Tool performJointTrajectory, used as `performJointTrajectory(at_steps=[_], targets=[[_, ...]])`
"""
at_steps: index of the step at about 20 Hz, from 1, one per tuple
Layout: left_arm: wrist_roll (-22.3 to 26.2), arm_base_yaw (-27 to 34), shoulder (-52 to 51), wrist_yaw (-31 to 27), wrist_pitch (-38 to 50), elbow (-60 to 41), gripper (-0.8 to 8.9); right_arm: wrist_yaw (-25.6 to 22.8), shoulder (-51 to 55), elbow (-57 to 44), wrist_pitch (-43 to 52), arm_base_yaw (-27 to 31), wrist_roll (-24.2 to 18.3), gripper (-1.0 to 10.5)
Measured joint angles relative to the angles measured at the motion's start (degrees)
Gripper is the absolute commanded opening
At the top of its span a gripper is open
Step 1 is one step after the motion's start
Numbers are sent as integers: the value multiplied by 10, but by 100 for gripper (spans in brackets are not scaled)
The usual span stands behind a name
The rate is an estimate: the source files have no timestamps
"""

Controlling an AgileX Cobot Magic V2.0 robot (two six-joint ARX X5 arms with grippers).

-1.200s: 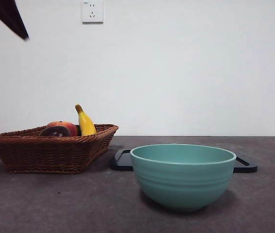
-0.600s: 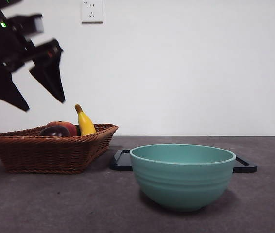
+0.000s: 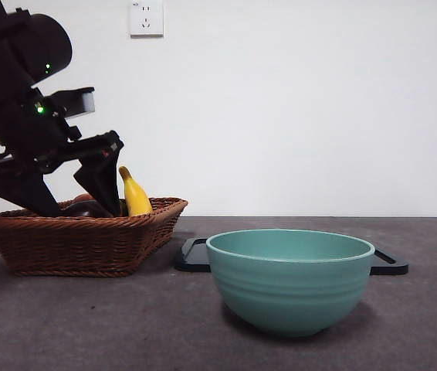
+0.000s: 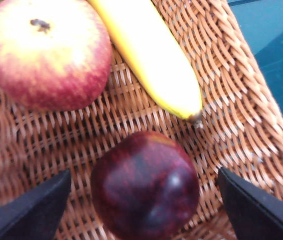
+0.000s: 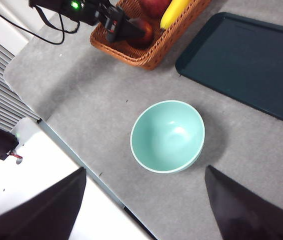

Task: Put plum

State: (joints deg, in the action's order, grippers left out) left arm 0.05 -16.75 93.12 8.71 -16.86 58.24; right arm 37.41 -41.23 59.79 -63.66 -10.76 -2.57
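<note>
Reaching down into the brown woven wicker basket [image 3: 79, 243], the left pincer [image 3: 76, 205] has its two black jaws spread wide, one on each side of the glossy dark purple-maroon round plum [image 4: 145, 185]; in the left wrist view neither jaw touches the fruit. The plum lies on the basket's woven floor, and in the front view only a dark sliver of it [image 3: 87, 209] shows above the rim between the jaws. In the left wrist view, the red-and-yellow round peach-like fruit [image 4: 45, 52] sits at about 11 o'clock from the plum, apart from it, and the yellow banana [image 4: 149, 60] runs past at about 12 o'clock, its dark tip ending just beside the plum. In the front view the banana [image 3: 135, 197] stands tilted against the basket's far side.

From the basket, at about 4 o'clock in the front view, the pale teal round ceramic bowl [image 3: 290, 280] stands on the grey tabletop [image 3: 87, 325], with the dark flat rectangular tray [image 3: 195, 255] behind it. The right pincer [image 5: 141, 210] hangs high over the tabletop with its jaws spread, nothing between them, the bowl [image 5: 167, 136] below it.
</note>
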Motion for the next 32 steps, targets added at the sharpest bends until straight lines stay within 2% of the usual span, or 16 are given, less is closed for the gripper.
performJointTrajectory(at_steps=[4,8,16,20,23,25,28,32], targets=[[0,0,14,0,0,0,448,0,-3,0,0,0,0,379],[0,0,14,0,-1,0,300,0,-6,0,0,0,0,379],[0,-2,8,1,-4,1,271,0,-6,0,0,0,0,379],[-7,-3,-69,18,-8,1,271,0,-6,0,0,0,0,379],[-20,-7,-152,74,-32,1,271,0,-6,0,3,0,0,379],[-25,-25,-205,106,-59,1,271,-2,-7,0,7,0,0,379],[-26,-79,-266,122,-91,1,271,-5,-6,0,7,0,0,379],[-26,-177,-272,123,-96,1,272,-17,-7,0,8,0,0,379]])
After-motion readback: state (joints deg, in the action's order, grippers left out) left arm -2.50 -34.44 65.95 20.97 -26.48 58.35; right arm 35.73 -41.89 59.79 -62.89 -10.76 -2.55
